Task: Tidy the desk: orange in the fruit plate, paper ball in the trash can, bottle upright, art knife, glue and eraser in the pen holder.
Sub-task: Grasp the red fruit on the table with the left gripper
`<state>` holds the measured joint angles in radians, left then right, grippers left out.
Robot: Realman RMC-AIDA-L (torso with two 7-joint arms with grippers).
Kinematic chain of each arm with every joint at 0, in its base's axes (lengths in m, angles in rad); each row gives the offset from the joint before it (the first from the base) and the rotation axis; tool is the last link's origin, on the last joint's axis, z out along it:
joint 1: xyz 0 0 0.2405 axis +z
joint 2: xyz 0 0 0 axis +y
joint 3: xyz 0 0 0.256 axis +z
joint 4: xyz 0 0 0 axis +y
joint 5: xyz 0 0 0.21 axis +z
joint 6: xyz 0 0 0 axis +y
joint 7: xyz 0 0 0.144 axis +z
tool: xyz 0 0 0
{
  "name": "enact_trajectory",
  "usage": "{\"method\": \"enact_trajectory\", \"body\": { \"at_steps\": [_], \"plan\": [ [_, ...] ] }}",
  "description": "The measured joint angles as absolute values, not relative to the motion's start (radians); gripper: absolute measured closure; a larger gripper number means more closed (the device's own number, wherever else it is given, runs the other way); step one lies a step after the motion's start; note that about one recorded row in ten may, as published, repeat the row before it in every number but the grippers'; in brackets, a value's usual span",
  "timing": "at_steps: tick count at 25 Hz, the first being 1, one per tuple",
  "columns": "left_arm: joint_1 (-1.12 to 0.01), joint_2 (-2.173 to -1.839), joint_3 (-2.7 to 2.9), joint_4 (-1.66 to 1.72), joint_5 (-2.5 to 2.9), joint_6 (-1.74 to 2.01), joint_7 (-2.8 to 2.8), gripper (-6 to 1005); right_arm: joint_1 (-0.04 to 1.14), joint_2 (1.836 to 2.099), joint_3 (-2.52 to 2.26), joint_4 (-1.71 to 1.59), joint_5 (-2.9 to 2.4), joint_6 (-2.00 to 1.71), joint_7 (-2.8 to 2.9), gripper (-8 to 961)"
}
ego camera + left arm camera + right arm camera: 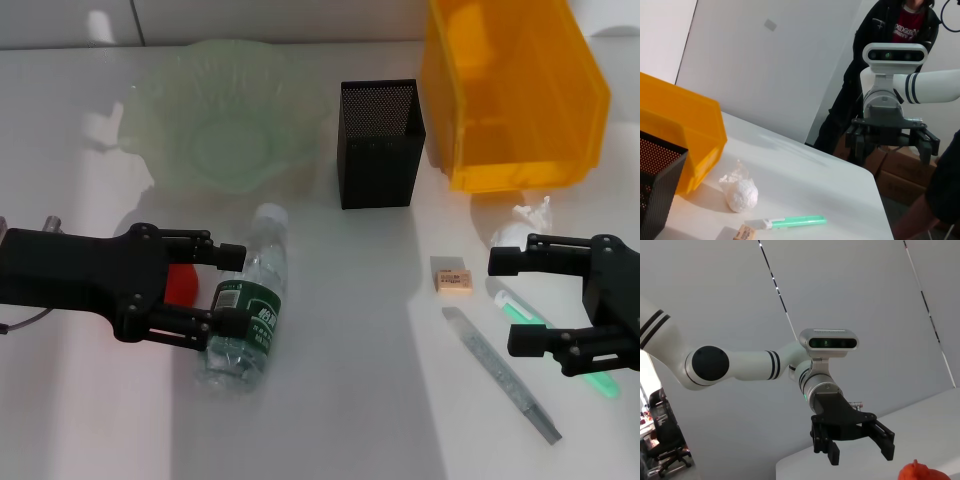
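Head view: the left gripper [228, 290] is seen with its fingers spread wide, the tips reaching the side of a plastic bottle [247, 303] lying flat on the white desk [340, 400]. An orange [181, 284] is partly hidden between those fingers, just beside the bottle. A pale green fruit plate [215, 112] is set behind them, with a black mesh pen holder [377, 143] to its right and an amber trash can [510, 90] at the far right. The right gripper [514, 300] is held parted above the desk's right side, near a crumpled paper ball [522, 220]. An eraser [452, 276], a green-capped glue stick [520, 308] and a grey art knife [500, 372] are laid out just beside it. From the left wrist, the paper ball [741, 192] and glue stick [790, 221] are shown lying apart, with a dark-clothed person [875, 65] standing beyond the desk edge.
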<state>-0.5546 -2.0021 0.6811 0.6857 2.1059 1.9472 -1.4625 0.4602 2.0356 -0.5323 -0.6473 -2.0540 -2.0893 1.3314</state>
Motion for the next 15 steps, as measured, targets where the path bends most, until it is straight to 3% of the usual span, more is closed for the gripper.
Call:
{"method": "enact_trajectory", "body": {
  "at_steps": [15],
  "plan": [
    [-0.553,-2.002,0.681,0.686,2.105,1.944,-1.467,170,0.455,2.036,-0.532,-0.647,-2.054,-2.090,1.331,122]
  ]
}}
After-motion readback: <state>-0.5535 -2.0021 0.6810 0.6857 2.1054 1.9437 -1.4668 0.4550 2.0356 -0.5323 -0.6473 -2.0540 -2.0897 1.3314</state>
